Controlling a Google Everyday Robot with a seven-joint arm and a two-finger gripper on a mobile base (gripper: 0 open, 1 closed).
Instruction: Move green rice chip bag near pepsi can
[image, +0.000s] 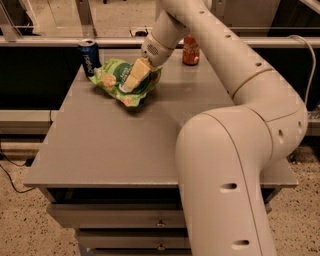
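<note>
Cream pincer (129, 84) touching light-green rice chip bag (112, 78), dark blue pepsi can (89, 56), red-orange can (190, 51), grey table (115, 150)

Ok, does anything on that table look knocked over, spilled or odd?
Nothing stands out. The pepsi can and the red-orange can stand upright at the far edge of the table; nothing is spilled. The green rice chip bag lies crumpled beside the pepsi can, with the gripper down on it.

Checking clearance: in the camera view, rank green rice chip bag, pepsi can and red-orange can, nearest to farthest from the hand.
1. green rice chip bag, touching the hand, far left of table.
2. pepsi can, back-left corner.
3. red-orange can, back edge, right of the hand.
</note>
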